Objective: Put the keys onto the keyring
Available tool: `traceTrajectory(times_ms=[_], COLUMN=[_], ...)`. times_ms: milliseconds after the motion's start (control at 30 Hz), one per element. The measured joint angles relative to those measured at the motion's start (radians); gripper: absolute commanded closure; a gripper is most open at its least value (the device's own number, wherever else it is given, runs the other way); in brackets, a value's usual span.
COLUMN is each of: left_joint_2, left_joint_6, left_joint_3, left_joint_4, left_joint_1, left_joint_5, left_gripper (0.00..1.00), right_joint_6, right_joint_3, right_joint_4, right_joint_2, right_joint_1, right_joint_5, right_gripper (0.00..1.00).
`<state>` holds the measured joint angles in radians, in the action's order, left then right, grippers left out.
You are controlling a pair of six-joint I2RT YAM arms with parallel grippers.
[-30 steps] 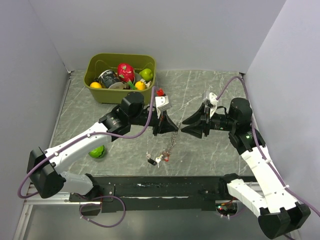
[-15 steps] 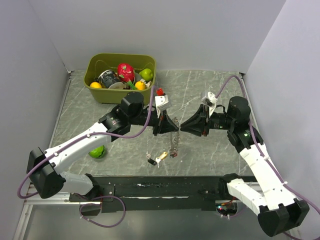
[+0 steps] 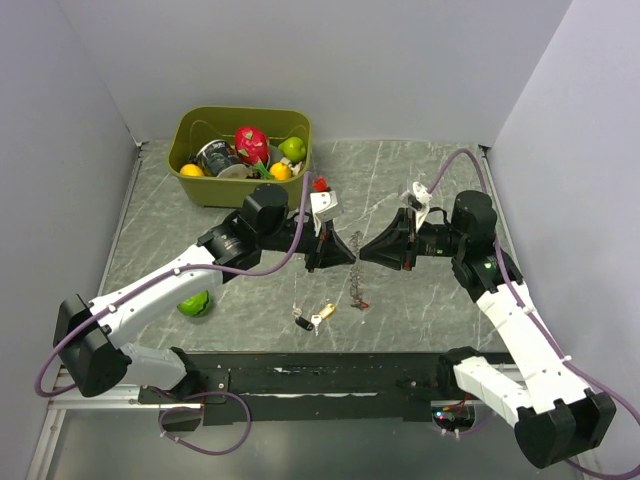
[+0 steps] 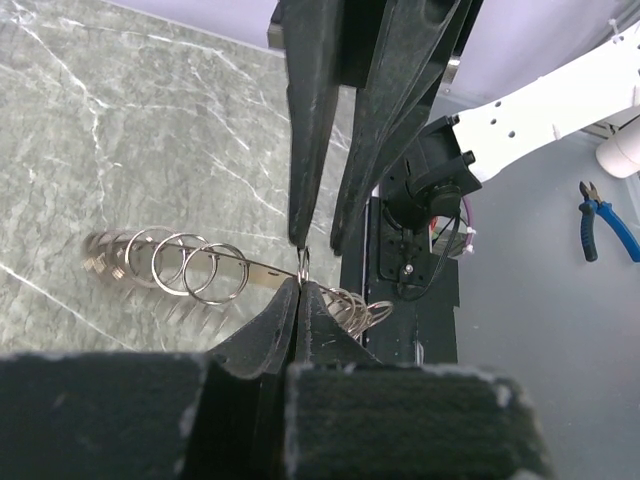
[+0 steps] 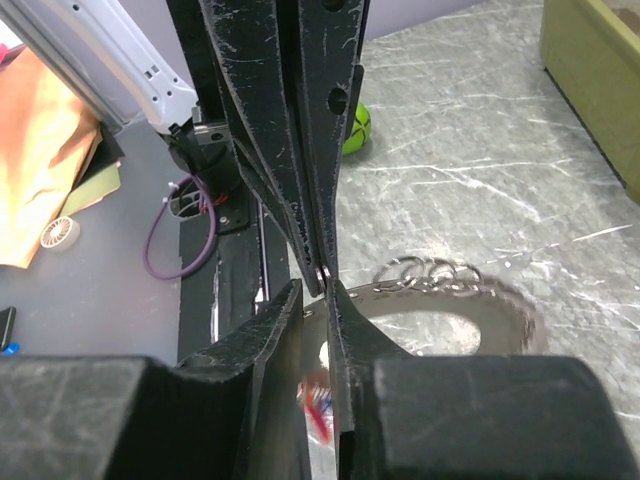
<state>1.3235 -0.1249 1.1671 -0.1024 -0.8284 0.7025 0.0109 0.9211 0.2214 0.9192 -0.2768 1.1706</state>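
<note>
The keyring (image 3: 353, 285) hangs below the two gripper tips, which meet over the table's middle. My left gripper (image 3: 353, 255) is shut on a small ring of it. In the left wrist view (image 4: 301, 283) the jaws pinch that ring, and several rings (image 4: 190, 265) trail left along a flat band. My right gripper (image 3: 364, 251) faces it tip to tip. In the right wrist view (image 5: 315, 288) its jaws stand a little apart beside the band (image 5: 450, 275). Blurred red and blue tags (image 5: 322, 412) hang below. A black-headed key (image 3: 300, 322) and a gold-headed key (image 3: 327, 311) lie on the table.
An olive bin (image 3: 240, 190) of fruit and cans stands at the back left. A green ball (image 3: 194, 304) lies by the left arm. A black strip (image 3: 330, 375) runs along the near edge. Side walls close in left and right.
My right gripper has kept its tip facing the left gripper's. The hanging keyring and its red tag have swung to the right. The gold key has not moved.
</note>
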Motion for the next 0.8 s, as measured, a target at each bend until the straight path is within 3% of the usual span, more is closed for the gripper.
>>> traceTrajectory(times_ms=[167,367,500,800], left_joint_2=[0.001,0.002,0.002,0.002], left_joint_6=[0.0,0.0,0.0,0.002], left_joint_3=[0.0,0.0,0.0,0.023], left_joint_4=[-0.004,-0.015,-0.015,-0.011], left_joint_1=[-0.001,-0.001,-0.002,-0.022], left_joint_5=[-0.004,-0.016,-0.021,-0.012], left_gripper=[0.99,0.99,0.99,0.99], right_joint_6=[-0.009,-0.013,-0.016,-0.013], right_joint_3=[-0.011,-0.012,-0.013,-0.02], right_joint_4=[-0.013,-0.014,-0.015,-0.009], right_joint_2=[0.01,0.015,0.018,0.018], right_joint_1=[0.0,0.0,-0.002,-0.006], right_joint_5=[0.007,0.012,0.011,-0.053], right_gripper=[0.6,0.59,0.46,0.44])
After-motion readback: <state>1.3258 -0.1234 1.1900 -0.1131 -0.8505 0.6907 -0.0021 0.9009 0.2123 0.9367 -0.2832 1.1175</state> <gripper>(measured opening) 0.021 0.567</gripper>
